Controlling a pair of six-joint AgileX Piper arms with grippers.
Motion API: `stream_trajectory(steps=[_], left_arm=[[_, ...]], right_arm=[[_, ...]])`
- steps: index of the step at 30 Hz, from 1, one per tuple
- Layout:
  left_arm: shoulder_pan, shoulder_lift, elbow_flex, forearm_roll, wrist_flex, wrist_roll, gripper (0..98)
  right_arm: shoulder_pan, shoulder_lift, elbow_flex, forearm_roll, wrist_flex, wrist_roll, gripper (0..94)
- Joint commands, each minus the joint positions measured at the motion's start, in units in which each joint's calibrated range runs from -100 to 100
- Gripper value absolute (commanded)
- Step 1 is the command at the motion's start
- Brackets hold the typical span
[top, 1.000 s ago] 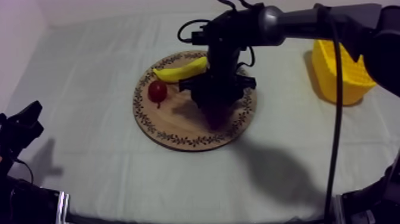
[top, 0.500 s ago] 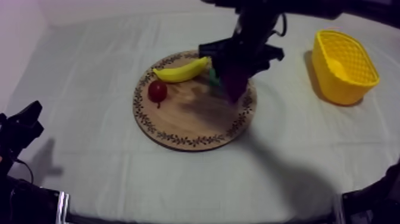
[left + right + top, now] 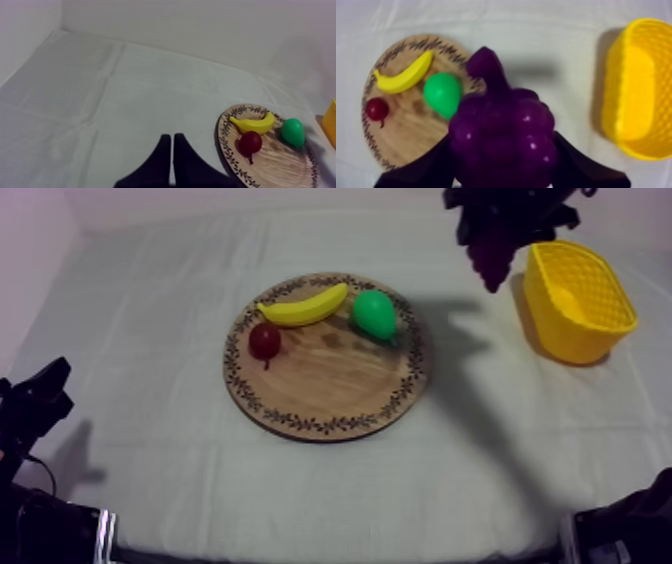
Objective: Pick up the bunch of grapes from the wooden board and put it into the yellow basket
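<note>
Top view: table point(image 3: 150, 328) under grey-white cloth, wooden board point(image 3: 330, 393) mid-table, yellow basket point(image 3: 565, 338) upright at the right side. Right claw point(image 3: 503, 142) pinches the bunch of grapes point(image 3: 492, 253) from both sides. Grapes hang in the air, clear of the board, just beside the basket's board-side rim, not over the opening. Left claw point(image 3: 172, 142) pressed together on nothing, parked low at the left edge, well apart from the board. On the board: banana point(image 3: 303, 306) at the far rim, pear point(image 3: 375, 314) just beside its tip, small red fruit point(image 3: 265, 341) near the banana's other end. My read of the step: carry phase, pick done, drop not yet done. Next move calls for a shift right until the grapes sit over the basket mouth, then lower, then spread the fingers. Risk: clipping the rim and tipping the basket
</note>
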Motion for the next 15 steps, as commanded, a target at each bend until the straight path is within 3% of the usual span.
stream_trajectory(steps=[1, 15], left_arm=[[0.0, 0.0, -0.03, -0.01, -0.03, 0.0, 0.1], [0.0, 0.0, -0.03, -0.01, -0.03, 0.0, 0.1]], right_arm=[[4.22, -1.36, 0.22, 0.17, -0.86, 2.43, 32.3], [18.23, -3.04, 3.84, -0.02, -8.17, 13.71, 33.1]])
